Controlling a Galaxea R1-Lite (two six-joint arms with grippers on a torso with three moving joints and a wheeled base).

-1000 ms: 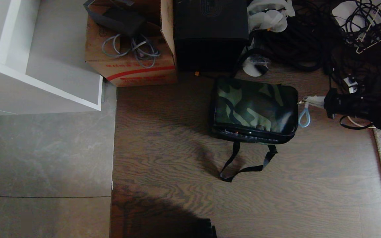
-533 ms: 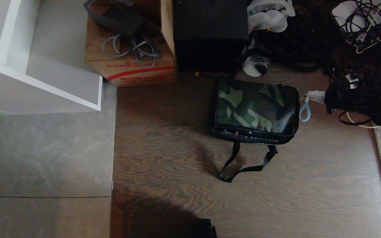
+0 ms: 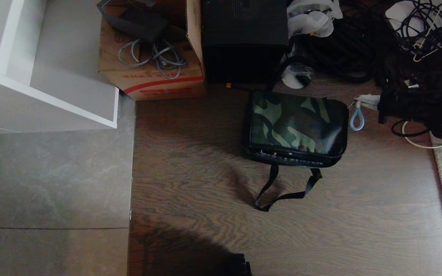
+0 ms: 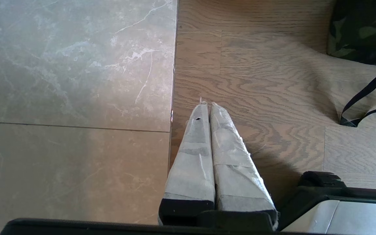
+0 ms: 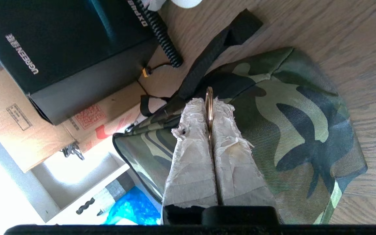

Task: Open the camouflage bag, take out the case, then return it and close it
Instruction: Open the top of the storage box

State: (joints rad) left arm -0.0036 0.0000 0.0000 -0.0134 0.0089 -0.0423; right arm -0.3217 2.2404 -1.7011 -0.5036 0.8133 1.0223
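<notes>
Right end effector [image 5: 210,107] clamped on metal ring [image 5: 209,98] of zipper pull, beside camouflage bag [image 3: 296,124]. Advice: open right end effector now, letting go of ring. Left end effector [image 4: 206,105] closed, parked over floor.

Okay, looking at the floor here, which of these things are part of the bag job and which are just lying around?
Part of the job:
camouflage bag
metal ring at the bag's edge
right gripper, its fingers pinching that ring

Just lying about:
cardboard carton
black box
cable tangle
white shelf
left gripper, parked and shut
</notes>
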